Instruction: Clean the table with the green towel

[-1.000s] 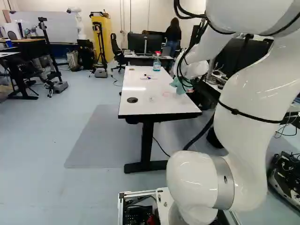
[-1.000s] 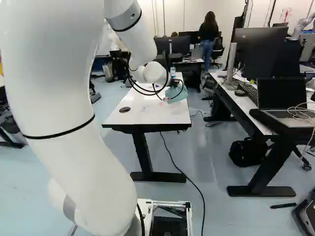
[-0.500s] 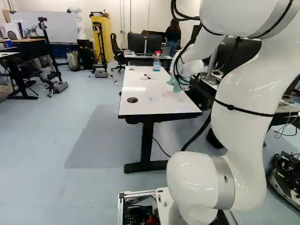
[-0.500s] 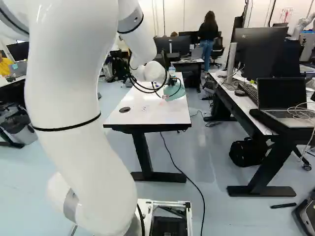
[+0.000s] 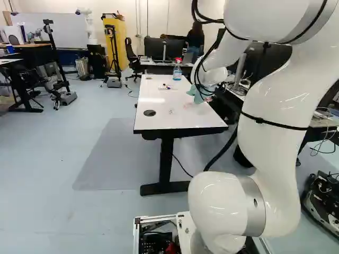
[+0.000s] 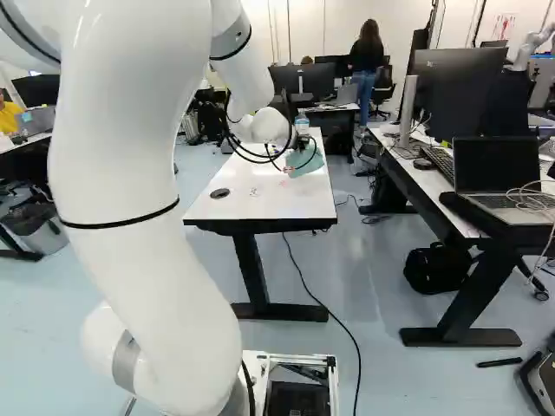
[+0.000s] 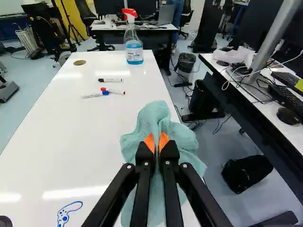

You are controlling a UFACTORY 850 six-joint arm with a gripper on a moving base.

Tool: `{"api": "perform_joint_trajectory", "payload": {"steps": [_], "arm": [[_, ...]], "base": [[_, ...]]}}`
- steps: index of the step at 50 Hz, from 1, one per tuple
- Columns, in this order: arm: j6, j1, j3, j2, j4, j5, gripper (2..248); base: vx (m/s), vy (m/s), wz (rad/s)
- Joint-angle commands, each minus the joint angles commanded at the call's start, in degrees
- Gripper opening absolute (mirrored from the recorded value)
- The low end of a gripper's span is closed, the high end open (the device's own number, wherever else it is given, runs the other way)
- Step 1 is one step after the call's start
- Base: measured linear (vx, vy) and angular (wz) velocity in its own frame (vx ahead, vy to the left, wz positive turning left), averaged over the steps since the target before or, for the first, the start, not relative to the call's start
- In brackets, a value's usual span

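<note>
Right, the claw (image 7: pixel 156 142) is closed on the green towel (image 7: pixel 154 114), both orange pads pinching a gathered fold from either side. The cloth spills out around and beneath the pads, over the right edge of the white table (image 7: pixel 71 132), part of it out past the rim. A middle grip like that looks chosen to leave loose cloth for wiping, with the hard tips kept off the surface; whether the towel is pressing down, I can't tell.

Outward we go! Just left of the cloth, a faint pink mark (image 5: pixel 188 106) sits on the tabletop, surely the one being worked on. On the near left, a blue drawing (image 7: pixel 68 213), so there's wiping left to do, and reaching it calls for a sweep left with the fold held firm. Further up lie the black marker (image 7: pixel 111 80), the blue-capped marker (image 7: pixel 95 95) and the red-capped marker (image 7: pixel 113 91), those last two close together; a wide stroke could roll them. At the far end stands the spray bottle (image 7: pixel 133 47), upright, probably parked there to leave the middle free.

Now compare the views! Only the wrist view gives the pinch itself and sorts out the markers. The base views give the arm (image 5: pixel 280 106) reaching along the table's right side, plus the near table leg (image 5: pixel 166 159). And the pink mark reads better in the left base view; the towel and claw hide most of it from the wrist.
</note>
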Motion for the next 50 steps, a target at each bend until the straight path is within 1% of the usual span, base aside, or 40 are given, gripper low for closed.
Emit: {"api": "perform_joint_trajectory", "payload": {"steps": [22, 43, 50], "arm": [[0.00, -0.35, -0.01, -2.39, 0.00, 0.06, 30], [0.00, -0.52, 0.52, -4.37, 0.00, 2.22, 30], [0.00, -0.63, 0.86, -4.91, 0.00, 2.32, 30]], "base": [[0.000, 0.000, 0.000], [0.000, 0.000, 0.000], [0.000, 0.000, 0.000]]}}
